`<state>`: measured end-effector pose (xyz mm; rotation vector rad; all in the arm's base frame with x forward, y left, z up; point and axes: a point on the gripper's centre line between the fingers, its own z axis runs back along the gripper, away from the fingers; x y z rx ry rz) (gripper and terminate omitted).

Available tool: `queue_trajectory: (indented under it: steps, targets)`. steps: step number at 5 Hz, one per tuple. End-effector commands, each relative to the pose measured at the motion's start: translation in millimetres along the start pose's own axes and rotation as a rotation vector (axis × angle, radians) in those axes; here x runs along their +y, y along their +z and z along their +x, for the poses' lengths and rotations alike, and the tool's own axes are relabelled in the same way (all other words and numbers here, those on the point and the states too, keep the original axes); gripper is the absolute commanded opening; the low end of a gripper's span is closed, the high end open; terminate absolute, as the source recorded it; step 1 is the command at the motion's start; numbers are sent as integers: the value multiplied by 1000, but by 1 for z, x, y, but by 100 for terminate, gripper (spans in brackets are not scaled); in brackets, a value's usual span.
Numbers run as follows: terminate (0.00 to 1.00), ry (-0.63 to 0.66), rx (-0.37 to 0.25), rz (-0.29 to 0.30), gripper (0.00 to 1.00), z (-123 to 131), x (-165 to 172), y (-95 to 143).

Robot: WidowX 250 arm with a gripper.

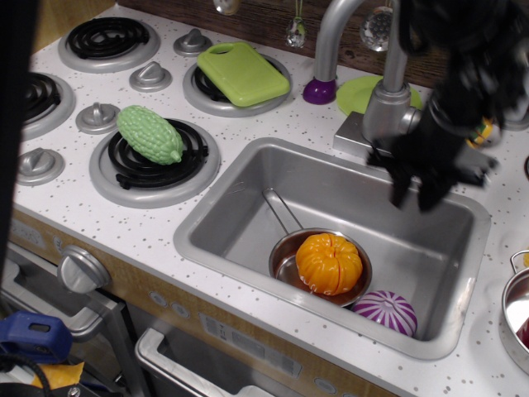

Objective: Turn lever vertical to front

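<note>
The thick grey faucet column [385, 112] stands behind the sink [240, 178], with the curved spout rising above it. My black gripper [415, 195] hangs, motion-blurred, just right of and in front of the column. Its fingertips point down over the sink's back wall. The two fingers [397, 188] stand apart, and the sink wall shows between them. The lever is hidden behind the gripper and arm. I cannot tell which way it points, or whether the fingers touch it.
In the sink, a small metal pan holds an orange pumpkin [329, 262], with a purple onion [384, 312] beside it. A green gourd [150, 133] lies on the front burner and a green cutting board [241, 73] on the back burner. A steel pot [519, 308] is at the right edge.
</note>
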<state>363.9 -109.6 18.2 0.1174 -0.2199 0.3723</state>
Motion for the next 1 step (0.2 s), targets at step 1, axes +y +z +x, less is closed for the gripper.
queue_trajectory:
  steps: [1]
  targets:
    - [100, -5, -75, -94, 0, 16, 2, 13]
